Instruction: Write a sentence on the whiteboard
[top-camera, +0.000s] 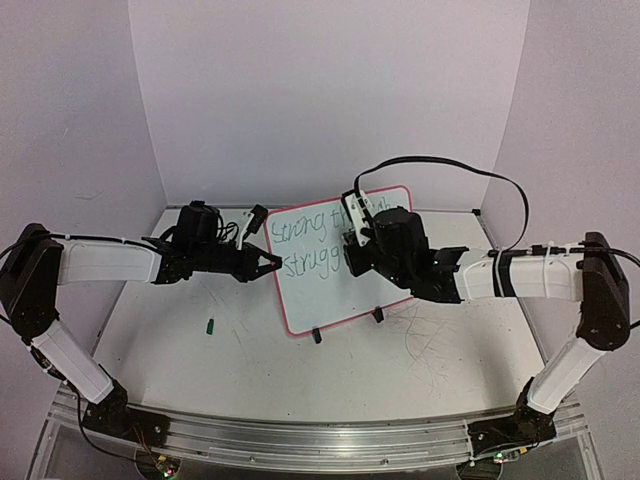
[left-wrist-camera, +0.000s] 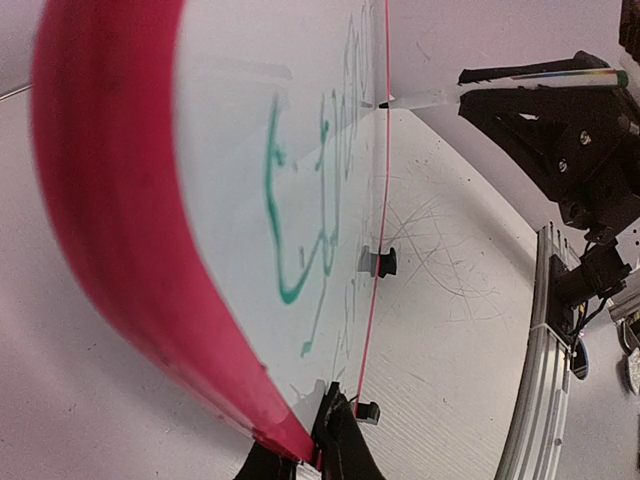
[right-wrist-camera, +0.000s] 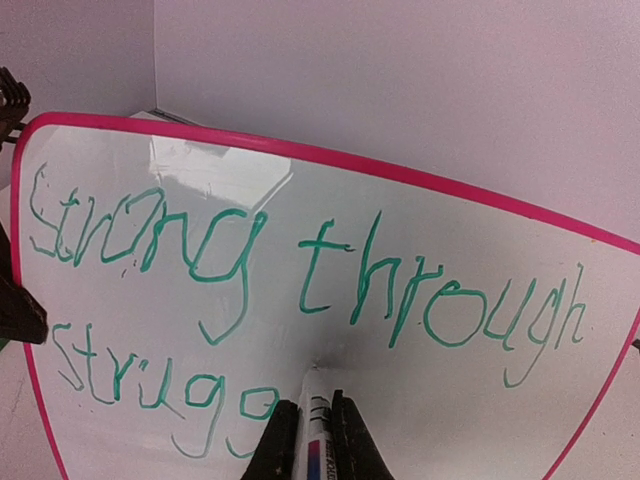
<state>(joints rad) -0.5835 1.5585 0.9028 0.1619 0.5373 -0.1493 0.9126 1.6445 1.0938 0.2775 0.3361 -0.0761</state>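
The whiteboard (top-camera: 330, 300), white with a pink-red rim, stands tilted on two black clip feet mid-table. The sentence (right-wrist-camera: 312, 270) in green reads "Strong through" on the top line and "Strugg" below. My left gripper (top-camera: 272, 263) is shut on the board's left edge; in the left wrist view its jaws (left-wrist-camera: 330, 420) pinch the rim (left-wrist-camera: 120, 230). My right gripper (right-wrist-camera: 315, 405) is shut on a white marker (right-wrist-camera: 318, 425), whose tip touches the board just right of the last "g". The marker also shows in the left wrist view (left-wrist-camera: 430, 97).
A small green marker cap (top-camera: 211, 325) lies on the scuffed tabletop left of the board. The clip feet (top-camera: 316, 337) stand at the board's near edge. White walls enclose the back and sides. A metal rail (top-camera: 300, 440) runs along the near edge.
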